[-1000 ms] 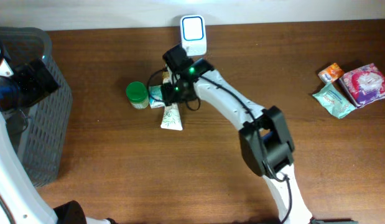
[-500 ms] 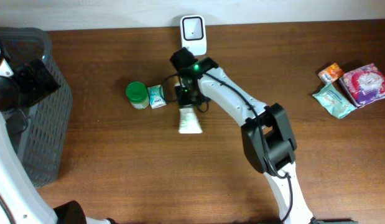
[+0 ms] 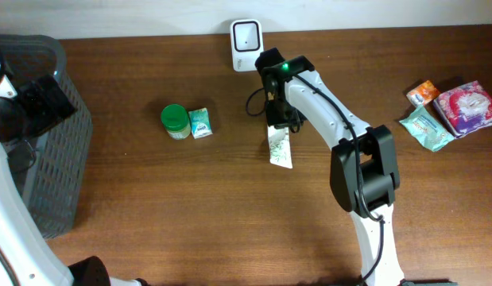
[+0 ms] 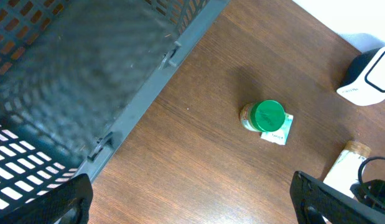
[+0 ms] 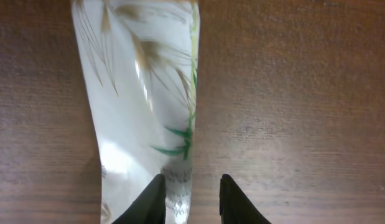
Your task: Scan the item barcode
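At the far left a grey slatted basket (image 3: 39, 135) stands on the wooden tabletop (image 3: 190, 214). The left tool (image 4: 192, 205) hangs above the basket's edge with its fingers spread wide apart and nothing between them. Further right, a green-lidded jar (image 3: 175, 121) stands touching a small teal packet (image 3: 200, 123). A white barcode scanner (image 3: 246, 36) stands at the tabletop's back edge. Just right of and in front of it lies a white tube printed with green leaves (image 3: 281, 149). Its narrow end runs beneath the fingers of the right tool (image 5: 191, 199). These stand a narrow gap apart; they do not pinch the tube. At the far right lie an orange packet (image 3: 423, 93), a teal pouch (image 3: 425, 127) and a pink pack (image 3: 466, 107).
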`<state>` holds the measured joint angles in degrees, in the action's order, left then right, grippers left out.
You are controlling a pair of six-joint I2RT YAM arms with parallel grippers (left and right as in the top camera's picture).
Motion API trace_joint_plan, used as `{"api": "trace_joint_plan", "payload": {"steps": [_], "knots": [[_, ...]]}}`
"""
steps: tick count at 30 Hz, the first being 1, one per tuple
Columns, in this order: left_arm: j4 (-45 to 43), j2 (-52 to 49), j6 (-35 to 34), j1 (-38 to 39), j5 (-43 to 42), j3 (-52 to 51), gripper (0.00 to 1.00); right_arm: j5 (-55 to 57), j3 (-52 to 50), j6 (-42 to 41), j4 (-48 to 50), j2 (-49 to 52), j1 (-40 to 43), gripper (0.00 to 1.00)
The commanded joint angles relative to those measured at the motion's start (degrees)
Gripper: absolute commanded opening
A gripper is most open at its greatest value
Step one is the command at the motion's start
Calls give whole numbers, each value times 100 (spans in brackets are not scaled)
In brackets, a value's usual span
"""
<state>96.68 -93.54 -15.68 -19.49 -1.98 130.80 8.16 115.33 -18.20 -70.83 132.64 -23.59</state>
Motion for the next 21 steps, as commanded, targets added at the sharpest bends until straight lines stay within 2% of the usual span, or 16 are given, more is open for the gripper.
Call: {"api": "trace_joint_plan", "payload": {"steps": [1, 2, 3, 4, 8, 13, 16, 21], "knots": [[2, 57, -35, -17, -22, 11, 99, 155, 387, -7, -9, -404, -396, 36], [2, 57, -35, -17, -22, 11, 99, 157, 382, -9, 55, -398, -557, 48], [2, 57, -35, -17, -22, 11, 99, 162, 382, -11, 129, -363, -732, 68], [2, 57, -35, -17, -22, 11, 99, 186, 382, -42, 208, -350, -855, 73], [2, 57, -35, -17, -20, 11, 99, 1097, 350, -479, 293, -20, -1137, 72], [2, 57, -35, -17, -22, 11, 99, 1106, 319, -481, 380, 398, -1078, 72], [2, 57, -35, -17, -22, 11, 99, 1499, 289, -485, 354, 476, -1010, 72], [2, 57, -35, -17, -22, 11, 99, 1502, -210, -483, 608, 479, -715, 72]]}}
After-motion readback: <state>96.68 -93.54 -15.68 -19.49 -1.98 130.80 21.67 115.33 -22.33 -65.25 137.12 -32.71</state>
